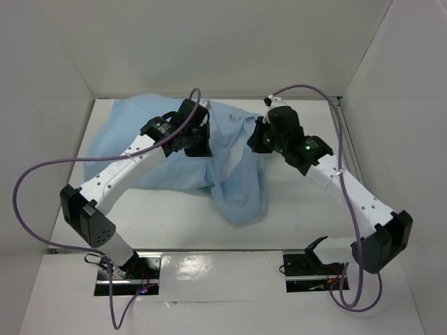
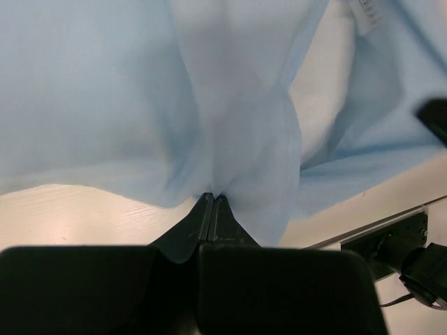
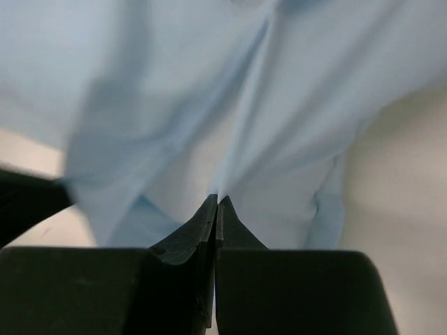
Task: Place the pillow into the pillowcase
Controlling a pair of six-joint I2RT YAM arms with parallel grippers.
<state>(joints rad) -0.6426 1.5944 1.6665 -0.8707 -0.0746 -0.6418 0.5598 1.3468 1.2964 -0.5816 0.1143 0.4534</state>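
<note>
"As the top camera looks down, where does the pillowcase (image 1: 171, 150) lie?"

"On the far half of the white table (image 1: 174, 223), crumpled and pale blue. Its long axis runs left to right, from the far-left corner toward the middle. 1 lobe trails from the middle toward the near edge."

"And the 2 arms?"

"Both reach over it. The left gripper (image 1: 199, 144) sits on the cloth near its middle, and the right gripper (image 1: 256, 139) meets its right edge. From up there I cannot tell how the jaws stand."

"Does the left wrist view settle it?"

"It does. The left gripper (image 2: 211, 200) has its fingers pressed together with a pinch of the blue cloth between the tips, and folds fan upward from that pinch. A whiter patch (image 2: 318, 105) shows between 2 blue folds on the right; I cannot tell what it is."

"The right wrist view?"

"Much alike. The right gripper (image 3: 215, 201) is closed tight on a fold of the pillowcase, which rises from the tips and spreads across the frame. Bare table shows at the right."
</note>
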